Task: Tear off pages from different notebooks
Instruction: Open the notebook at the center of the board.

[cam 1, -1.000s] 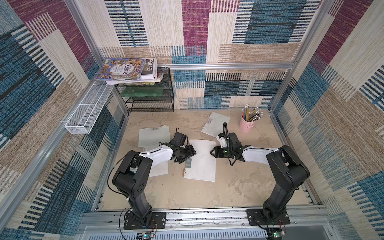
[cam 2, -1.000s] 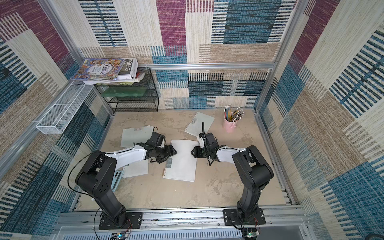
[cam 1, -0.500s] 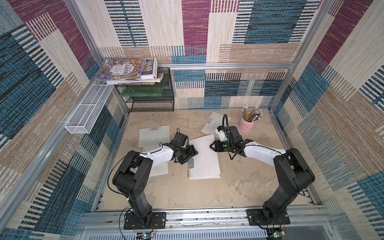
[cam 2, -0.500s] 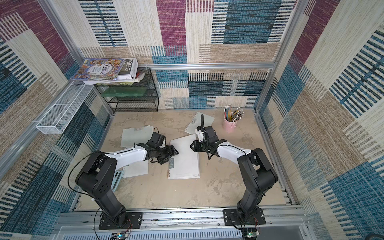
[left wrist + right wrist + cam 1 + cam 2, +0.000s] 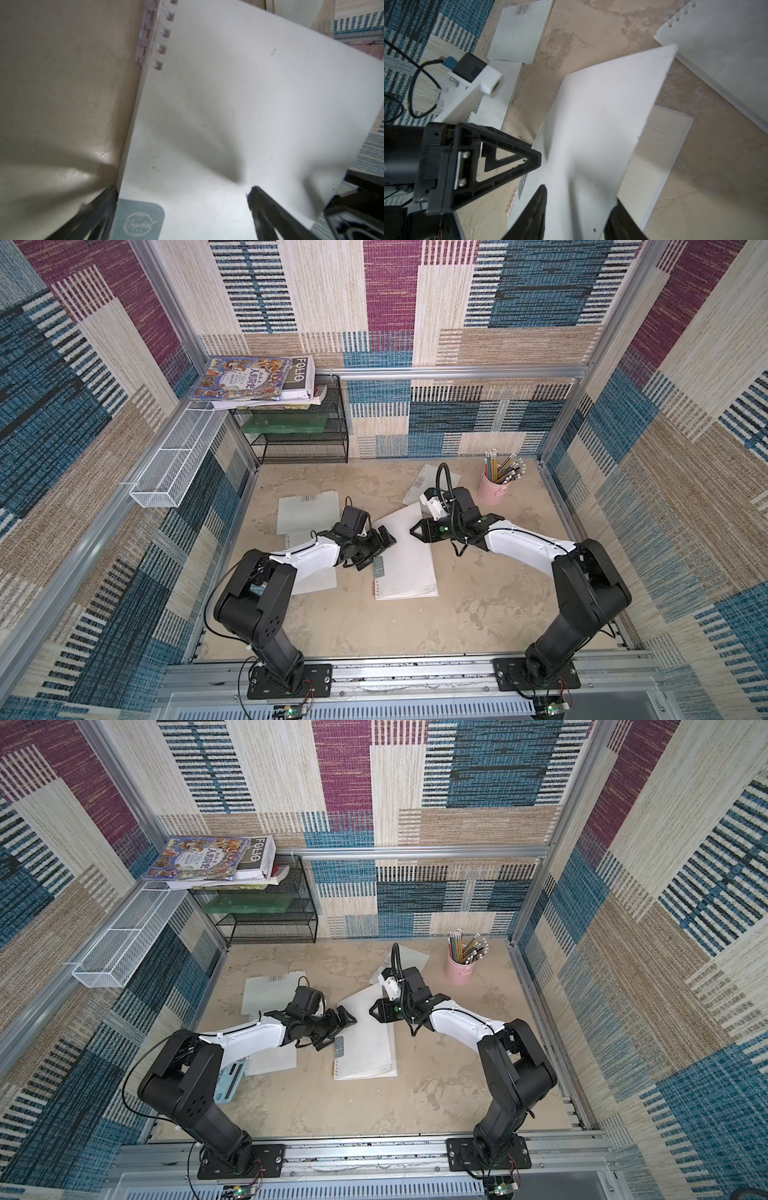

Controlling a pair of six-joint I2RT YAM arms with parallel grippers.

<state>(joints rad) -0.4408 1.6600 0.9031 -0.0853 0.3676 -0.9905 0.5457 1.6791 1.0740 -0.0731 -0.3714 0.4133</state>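
The middle notebook (image 5: 409,572) lies on the table with its spiral on the left and a grey-green label (image 5: 138,220) by it. A white page (image 5: 602,116) rises off it, bowed, with its hole edge (image 5: 164,33) lifted clear at the far end. My right gripper (image 5: 579,195) is part open on the page's free side, above the notebook's right part (image 5: 415,531). Lined paper (image 5: 654,155) shows underneath. My left gripper (image 5: 182,207) stands wide open over the spiral edge beside the label, holding nothing (image 5: 376,551). Whether the page's near end is still bound is hidden.
Another notebook (image 5: 307,512) lies at the back left, one (image 5: 434,483) behind the right gripper, and one (image 5: 313,578) under my left arm. A pink pencil cup (image 5: 492,491) stands at the back right. A black wire rack (image 5: 299,431) holds books (image 5: 253,379). A calculator (image 5: 230,1081) lies at the left.
The right gripper has risen and moved a little forward and to the left with the page, lifting it and swinging the notebook with it. The left gripper's jaws have opened wide.
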